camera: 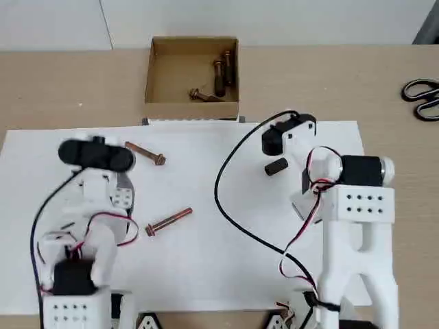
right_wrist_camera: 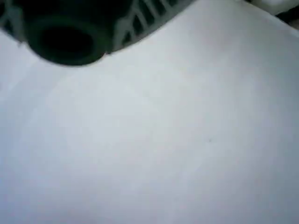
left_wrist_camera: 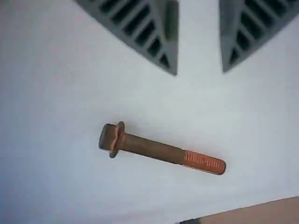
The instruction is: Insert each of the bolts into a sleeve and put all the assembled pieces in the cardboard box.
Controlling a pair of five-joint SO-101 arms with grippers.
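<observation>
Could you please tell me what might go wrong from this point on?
The bolt lies flat on smooth paper under the open left gripper; it may roll away as the gripper closes. The right gripper holds the sleeve near its tips, so pushing a bolt in could tilt or drop it. The black cable loops across the paper and might snag.

The high view looks straight down on the table [camera: 62, 82], with the cardboard box [camera: 175, 72] at its far side. The left wrist view faces down, close over the white sheet [left_wrist_camera: 56, 70] and one bolt [left_wrist_camera: 159, 149]. The right wrist view sits closer still to that same sheet, beside a sleeve [right_wrist_camera: 65, 37].
</observation>
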